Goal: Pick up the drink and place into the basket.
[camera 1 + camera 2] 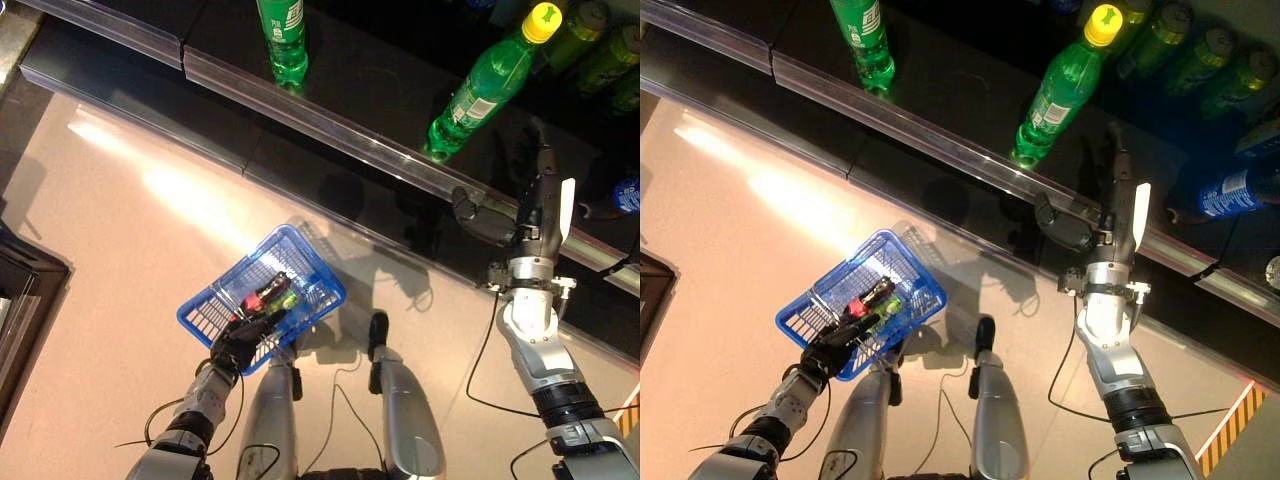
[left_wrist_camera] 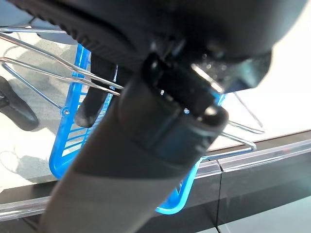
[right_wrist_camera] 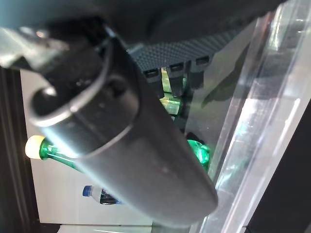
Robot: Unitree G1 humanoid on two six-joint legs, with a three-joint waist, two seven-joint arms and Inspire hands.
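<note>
The green plastic drink bottle with a yellow cap point(image 1: 488, 88) stands on the dark glass-edged shelf point(image 1: 330, 125), its long axis running from base at 7 o'clock to cap at 1 o'clock. It lies at about 10 o'clock from the right hand point(image 1: 540, 205), near but apart; that hand's fingers reach straight out, holding nothing. The left hand point(image 1: 240, 345), well apart, has fingers curled round the wire handle of the blue plastic slatted basket point(image 1: 205, 315).
</note>
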